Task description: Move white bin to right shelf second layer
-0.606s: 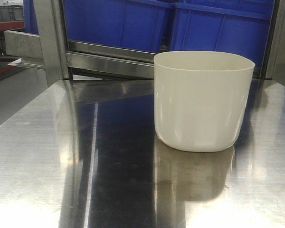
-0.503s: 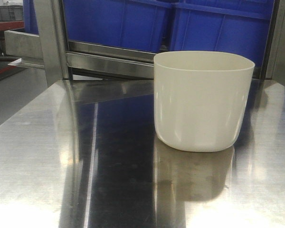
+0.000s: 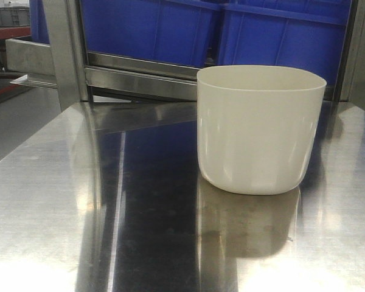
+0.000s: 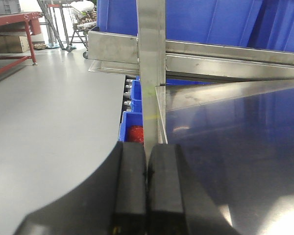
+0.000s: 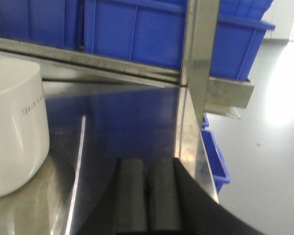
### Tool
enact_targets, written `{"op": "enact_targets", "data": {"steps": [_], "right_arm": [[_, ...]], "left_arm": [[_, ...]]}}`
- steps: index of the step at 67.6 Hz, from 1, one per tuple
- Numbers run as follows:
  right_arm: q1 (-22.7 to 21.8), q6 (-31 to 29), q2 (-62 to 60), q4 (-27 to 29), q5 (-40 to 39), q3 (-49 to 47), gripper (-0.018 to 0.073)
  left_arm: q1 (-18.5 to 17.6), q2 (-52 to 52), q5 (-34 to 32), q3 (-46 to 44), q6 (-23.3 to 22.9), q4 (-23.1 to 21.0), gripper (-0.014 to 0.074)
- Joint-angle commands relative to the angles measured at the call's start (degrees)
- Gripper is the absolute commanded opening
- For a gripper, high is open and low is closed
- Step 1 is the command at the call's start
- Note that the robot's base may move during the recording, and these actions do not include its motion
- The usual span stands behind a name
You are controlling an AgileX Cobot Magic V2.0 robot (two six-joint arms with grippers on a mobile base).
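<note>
1. Your left pincer [image 4: 147, 186] hung at the left edge of the counter [image 3: 79, 201], short of the back-left corner. The white bin [image 3: 260, 129] stood well off to its right.
2. That pincer was fully closed, its black pads [image 4: 130, 191] pressed together with nothing between them. You could not tell whether it touched the steel.
3. Left of that edge you had grey floor [image 4: 49, 122]. At the back-left corner a steel upright [image 4: 151, 73] rose, and a steel rail [image 3: 146, 79] ran along the back edge.
4. The bin stood upright on the right half of the counter, well short of the back edge, apart from both pincers. Blue crates [image 3: 280, 36] sat behind the rail.
5. A broad stretch of steel lay between the bin and the front edge.
6. Your right pincer [image 5: 148, 196] hung over the counter close to the right edge, with the bin to its left and slightly ahead, not touching.
7. It too was closed, pads [image 5: 131, 196] together, gripping nothing.
8. A second upright [image 5: 201, 54] stood at the back-right corner, just ahead of that pincer.
</note>
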Motion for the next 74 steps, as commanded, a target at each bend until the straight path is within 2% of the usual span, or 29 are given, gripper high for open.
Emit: {"op": "enact_targets", "data": {"steps": [1,7,20,33,45,50,59,69,74], "right_arm": [[-0.2,-0.6,-1.2,-0.6,-7.6,-0.9,0.0052],[-0.2,-0.6,-1.2,-2.2,-6.8,-1.3,0.0052],[-0.2,-0.6,0.4,-1.9,-2.6,-5.5,0.0052],[-0.2,-0.6,9.9,-1.9,6.3,-12.9,0.0052],[-0.2,-0.6,18.5,-1.8,6.4,-19.3,0.0052],[-0.2,-0.3,22.6,0.0,7.4,-22.5,0.0052],[-0.2,0.1,30.9,6.9,14.3,-28.6,0.0052],[-0.2,0.1,42.8,5.5,24.8,-36.1,0.0065],[-0.2,1.0,48.6,4.1,30.8,-39.7,0.012]], "left_arm": [[0.0,-0.9,-4.9,2.1,-0.2,0.0,0.0085],[0.0,-0.9,-4.9,2.1,-0.2,0.0,0.0085],[0.0,-0.9,-4.9,2.1,-0.2,0.0,0.0085],[0.0,-0.9,-4.9,2.1,-0.2,0.0,0.0085],[0.0,-0.9,-4.9,2.1,-0.2,0.0,0.0085],[0.0,-0.9,-4.9,2.1,-0.2,0.0,0.0085],[0.0,-0.9,-4.9,2.1,-0.2,0.0,0.0085],[0.0,-0.9,-4.9,2.1,-0.2,0.0,0.0085],[0.0,-0.9,-4.9,2.1,-0.2,0.0,0.0085]]}}
